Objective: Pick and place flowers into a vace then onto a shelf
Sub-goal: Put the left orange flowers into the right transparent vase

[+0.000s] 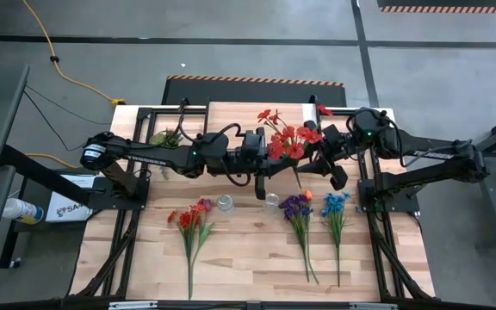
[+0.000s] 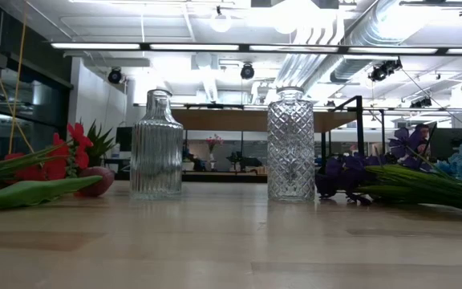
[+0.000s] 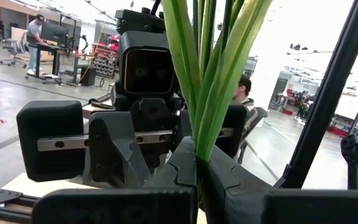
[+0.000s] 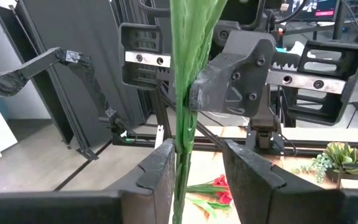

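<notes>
High view: both arms meet over the far middle of the bench (image 1: 257,258), holding up a bunch of red flowers (image 1: 289,138) between them. The left claw (image 1: 261,176) is clamped tight on the green stems, which rise straight out of its closed fingers (image 3: 185,168) in the left wrist view. The right claw (image 1: 327,155) sits just beside it at the same stems; in the right wrist view its fingers (image 4: 160,168) stand apart on either side of them, one touching the stems and the other clear of them. On the bench below stand two clear glass vases, a ribbed one (image 2: 156,144) and a diamond-cut one (image 2: 290,144), near each other at the middle. Three more bunches lie flat on the near part: red and pink flowers (image 1: 192,220) at left, purple ones (image 1: 297,211) right of the vases, blue ones (image 1: 336,207) farther right. A small green potted plant (image 1: 166,138) sits at the far left, beside the left arm.
</notes>
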You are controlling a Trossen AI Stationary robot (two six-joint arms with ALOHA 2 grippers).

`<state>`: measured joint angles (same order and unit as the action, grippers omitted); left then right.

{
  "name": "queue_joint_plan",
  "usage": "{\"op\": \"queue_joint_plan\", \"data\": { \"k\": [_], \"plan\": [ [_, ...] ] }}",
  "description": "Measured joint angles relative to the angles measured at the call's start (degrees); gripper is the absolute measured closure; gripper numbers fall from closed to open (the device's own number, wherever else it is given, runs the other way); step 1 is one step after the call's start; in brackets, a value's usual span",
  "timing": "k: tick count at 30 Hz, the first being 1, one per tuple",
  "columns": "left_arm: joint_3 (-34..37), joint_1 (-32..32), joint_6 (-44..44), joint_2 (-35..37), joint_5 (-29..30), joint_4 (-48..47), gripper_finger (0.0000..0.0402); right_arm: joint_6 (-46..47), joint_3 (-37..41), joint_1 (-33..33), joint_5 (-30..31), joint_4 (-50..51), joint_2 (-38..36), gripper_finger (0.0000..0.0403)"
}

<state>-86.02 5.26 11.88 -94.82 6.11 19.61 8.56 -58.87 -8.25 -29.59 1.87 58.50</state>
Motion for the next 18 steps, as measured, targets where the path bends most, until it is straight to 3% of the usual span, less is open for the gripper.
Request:
{"op": "queue_joint_plan", "data": {
  "k": [18],
  "plan": [
    [-0.05, -0.04, 0.98, -2.84, -0.85, 3.77, 0.0367, 0.36, 0.04, 0.07, 0.08, -1.26, 0.04, 0.0335]
  ]
}}
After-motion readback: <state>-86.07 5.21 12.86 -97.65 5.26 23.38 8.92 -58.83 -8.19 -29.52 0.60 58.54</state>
